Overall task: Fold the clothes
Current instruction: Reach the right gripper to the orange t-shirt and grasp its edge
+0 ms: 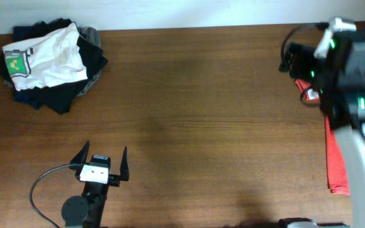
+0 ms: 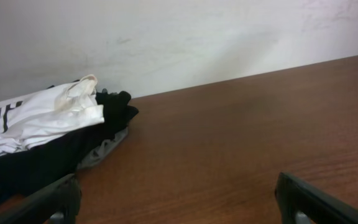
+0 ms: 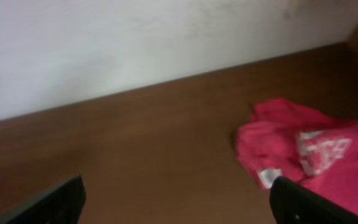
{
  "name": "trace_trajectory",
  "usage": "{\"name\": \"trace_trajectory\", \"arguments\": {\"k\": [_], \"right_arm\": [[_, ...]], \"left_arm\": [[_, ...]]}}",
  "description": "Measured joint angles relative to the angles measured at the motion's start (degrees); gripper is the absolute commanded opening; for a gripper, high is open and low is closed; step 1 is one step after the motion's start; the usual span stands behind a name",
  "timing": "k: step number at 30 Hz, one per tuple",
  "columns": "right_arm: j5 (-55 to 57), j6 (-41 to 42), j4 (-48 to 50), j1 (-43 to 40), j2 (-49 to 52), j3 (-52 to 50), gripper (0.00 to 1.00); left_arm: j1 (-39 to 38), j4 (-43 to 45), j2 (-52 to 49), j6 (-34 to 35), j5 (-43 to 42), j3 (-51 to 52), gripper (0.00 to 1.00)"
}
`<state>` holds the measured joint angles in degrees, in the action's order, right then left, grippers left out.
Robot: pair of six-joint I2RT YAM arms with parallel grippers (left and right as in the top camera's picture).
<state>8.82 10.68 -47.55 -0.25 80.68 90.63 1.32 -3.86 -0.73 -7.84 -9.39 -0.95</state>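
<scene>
At far left, a garment pile [image 1: 48,62] sits by the table's [image 1: 201,95] back edge; the left end effector [image 1: 105,152] rests released and empty near the front. At far right, the crumpled T-shirt [image 3: 309,149] lies just ahead of the right end effector [image 3: 176,186], likewise released. It is best gripped at an edge and drawn to bare centre for flattening.

Jaws spread wide on left arm [image 1: 86,201] and right arm [image 1: 348,69].
</scene>
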Motion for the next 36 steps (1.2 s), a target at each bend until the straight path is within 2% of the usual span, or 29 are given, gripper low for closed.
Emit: {"name": "trace_trajectory", "arguments": {"k": [4,13,18,24,28,30,36], "right_arm": [[5.8,-2.9,-3.7,0.0,11.3,9.5,0.98],[15.1,-9.7,2.2,-0.6,29.7,10.6,0.98],[17.7,-10.7,5.3,-5.3,40.7,10.6,0.98],[11.6,-10.8,11.1,-11.3,44.9,10.6,0.90],[4.2,-10.2,15.2,-13.9,45.0,10.6,0.90],[1.6,-9.6,16.8,-14.2,45.1,10.6,0.93],[-1.6,-9.1,19.6,-12.8,48.4,10.6,0.95]], "left_arm": [[0.0,0.0,0.0,0.0,0.0,0.0,0.99],[0.0,0.0,0.0,0.0,0.0,0.0,0.99],[0.0,0.0,0.0,0.0,0.0,0.0,0.99],[0.0,0.0,0.0,0.0,0.0,0.0,0.99],[0.0,0.0,0.0,0.0,0.0,0.0,0.99],[0.0,0.0,0.0,0.0,0.0,0.0,0.99],[0.0,0.0,0.0,0.0,0.0,0.0,0.99]]}}
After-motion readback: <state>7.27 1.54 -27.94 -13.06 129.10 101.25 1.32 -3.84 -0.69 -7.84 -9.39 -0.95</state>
